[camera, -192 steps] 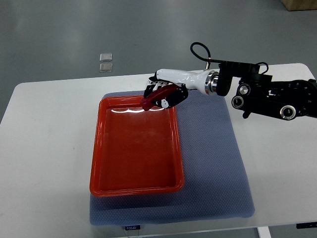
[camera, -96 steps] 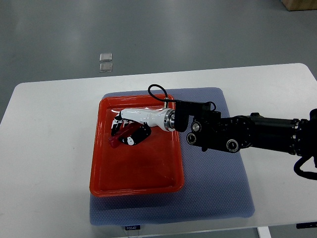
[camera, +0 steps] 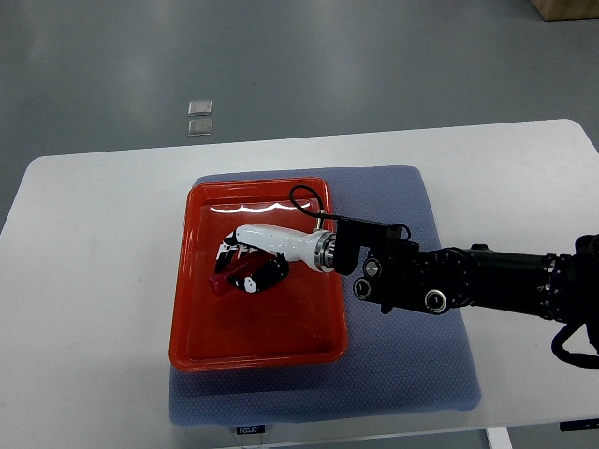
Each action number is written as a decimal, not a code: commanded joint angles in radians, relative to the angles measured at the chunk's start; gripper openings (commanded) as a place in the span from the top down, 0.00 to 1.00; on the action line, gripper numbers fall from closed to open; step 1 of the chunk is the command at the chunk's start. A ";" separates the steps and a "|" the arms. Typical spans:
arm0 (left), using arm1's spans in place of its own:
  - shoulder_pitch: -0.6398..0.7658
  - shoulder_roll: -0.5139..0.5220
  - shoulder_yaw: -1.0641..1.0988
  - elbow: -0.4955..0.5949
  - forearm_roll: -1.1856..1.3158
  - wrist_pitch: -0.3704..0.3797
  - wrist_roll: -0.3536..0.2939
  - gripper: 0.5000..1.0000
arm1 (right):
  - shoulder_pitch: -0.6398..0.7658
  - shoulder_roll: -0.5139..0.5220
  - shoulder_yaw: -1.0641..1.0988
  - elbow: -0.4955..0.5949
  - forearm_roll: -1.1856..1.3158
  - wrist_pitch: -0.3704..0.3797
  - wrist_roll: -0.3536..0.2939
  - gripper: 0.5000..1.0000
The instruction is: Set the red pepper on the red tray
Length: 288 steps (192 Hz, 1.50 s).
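Red pepper [camera: 221, 283] lies gripped in the right hand [camera: 251, 271] fingers, long axis pointing left, low over the red tray [camera: 257, 327] floor.

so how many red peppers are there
1. The red pepper is held in the right hand, low over the left middle of the red tray. Part of it is hidden under the fingers.
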 commanded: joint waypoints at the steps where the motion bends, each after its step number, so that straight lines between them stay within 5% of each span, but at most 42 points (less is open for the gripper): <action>1: 0.000 0.000 0.000 0.000 0.000 0.000 0.000 0.00 | -0.006 0.000 0.001 0.000 0.000 -0.003 0.001 0.91; 90: 0.000 0.000 -0.002 0.002 0.000 0.000 0.000 0.00 | -0.005 0.000 0.038 -0.001 0.017 -0.001 0.001 0.44; 149: 0.000 0.000 -0.002 0.002 0.000 0.000 0.000 0.00 | -0.023 -0.046 0.345 0.000 0.089 0.031 0.000 0.39; 218: 0.000 0.000 -0.002 0.005 0.000 0.000 0.000 0.00 | -0.282 -0.009 1.015 -0.001 0.483 0.049 -0.005 0.34; 251: 0.000 0.000 -0.002 0.005 0.000 0.000 0.000 0.00 | -0.363 0.000 1.075 -0.020 0.805 0.062 0.000 0.28; 288: 0.000 0.000 0.000 -0.001 0.000 -0.001 0.000 0.00 | -0.377 0.000 1.075 -0.100 0.891 0.103 -0.002 0.21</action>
